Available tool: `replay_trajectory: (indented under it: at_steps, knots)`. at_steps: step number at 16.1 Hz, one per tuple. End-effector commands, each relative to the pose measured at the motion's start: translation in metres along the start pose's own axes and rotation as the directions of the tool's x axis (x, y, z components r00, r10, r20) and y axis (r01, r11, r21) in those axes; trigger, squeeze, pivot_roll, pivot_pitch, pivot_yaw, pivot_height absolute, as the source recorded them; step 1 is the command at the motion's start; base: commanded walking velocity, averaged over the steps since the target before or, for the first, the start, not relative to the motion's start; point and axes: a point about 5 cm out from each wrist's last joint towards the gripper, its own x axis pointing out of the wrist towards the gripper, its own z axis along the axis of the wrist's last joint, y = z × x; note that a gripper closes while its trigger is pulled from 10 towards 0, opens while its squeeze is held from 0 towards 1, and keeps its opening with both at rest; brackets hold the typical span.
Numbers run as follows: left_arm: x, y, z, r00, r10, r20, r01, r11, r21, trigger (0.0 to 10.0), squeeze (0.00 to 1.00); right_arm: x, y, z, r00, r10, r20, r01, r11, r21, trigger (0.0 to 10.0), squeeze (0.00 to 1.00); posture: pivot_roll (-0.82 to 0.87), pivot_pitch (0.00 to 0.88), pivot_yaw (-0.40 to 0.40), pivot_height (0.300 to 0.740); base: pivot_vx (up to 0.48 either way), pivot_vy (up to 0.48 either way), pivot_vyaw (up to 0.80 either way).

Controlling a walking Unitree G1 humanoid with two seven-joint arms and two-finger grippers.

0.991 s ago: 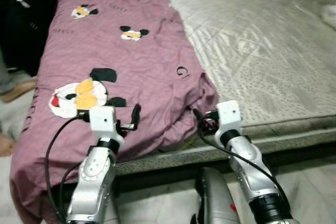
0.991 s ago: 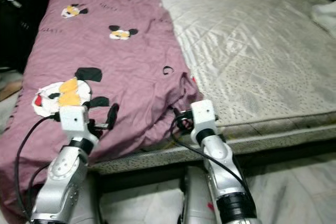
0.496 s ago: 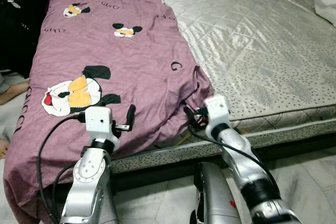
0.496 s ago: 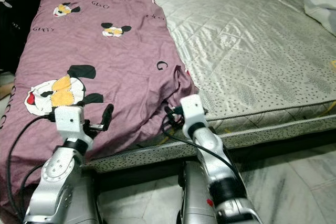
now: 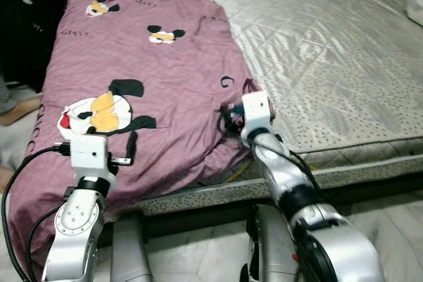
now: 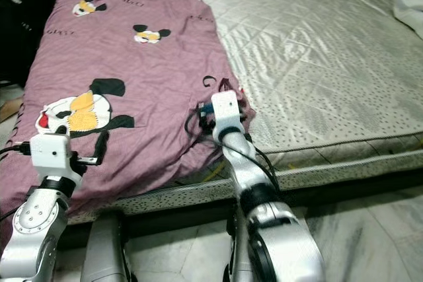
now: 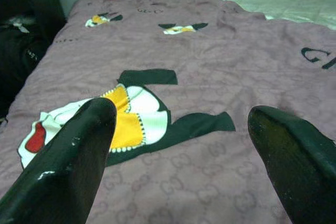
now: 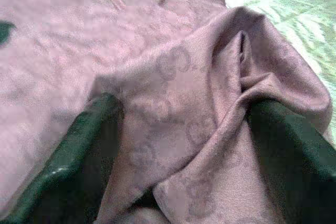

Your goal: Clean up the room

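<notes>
Since half a sec ago the right gripper (image 5: pixel 231 111) has pushed further onto the bed, up to the bunched fold at the blanket's right edge; the left arm has shifted sideways toward the left side of the mattress.

Purple blanket (image 5: pixel 158 77) (cartoon mouse prints, logo letters) covers the left strip of the mattress (image 5: pixel 330 51), hanging over the left side and foot edge. Rest of the mattress is bare, quilted, silvery.

Right gripper: wrist view shows its fingers (image 8: pixel 84 150) spread wide, w/ the raised blanket fold sitting between them, cloth touching both fingers but not pinched tight.

Left gripper (image 5: pixel 130 144) hovers just over the blanket near the foot edge, beside the big mouse print (image 7: pixel 126 119); jaws wide apart, nothing in them.

Bit of white cloth (image 6: pixel 410 11) at the far right edge of the mattress.
</notes>
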Motion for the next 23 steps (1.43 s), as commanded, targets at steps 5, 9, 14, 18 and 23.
replay_trajectory:
  at_steps: [5,9,14,18,23]
  knots:
    - [0.001,-0.010,-0.001,1.000,-0.031,-0.006,0.031,0.999,-0.015,10.0,0.00,-0.001,-0.011,-0.013,0.996,-0.058,-0.063,0.058,0.998,-0.005,0.0,0.00,0.08,0.127,-0.024,0.508,0.000,0.000,0.00]
    - [0.002,-0.011,0.000,0.999,-0.033,-0.003,0.033,0.999,-0.015,10.0,0.00,-0.010,-0.016,-0.036,0.985,-0.084,-0.148,0.077,0.996,-0.052,0.0,0.00,0.09,0.126,-0.025,0.508,0.000,0.000,0.00]
    - [0.004,-0.012,0.000,1.000,-0.028,-0.001,0.028,0.999,-0.020,10.0,0.00,-0.016,-0.037,-0.051,0.957,-0.164,-0.241,0.172,0.985,0.015,0.0,0.00,0.08,0.125,-0.028,0.508,0.000,0.000,0.00]
    - [0.006,-0.014,0.000,0.999,-0.036,0.002,0.036,0.999,-0.024,10.0,0.00,-0.019,-0.053,-0.053,0.945,-0.205,-0.255,0.232,0.970,0.077,0.0,0.00,0.07,0.121,-0.021,0.508,0.000,0.000,0.00]
    - [0.010,-0.012,0.002,0.999,-0.032,0.009,0.032,0.999,-0.026,10.0,0.00,-0.030,-0.082,-0.056,0.935,-0.253,-0.248,0.290,0.948,0.127,0.0,0.00,0.06,0.121,-0.019,0.508,0.000,0.000,0.00]
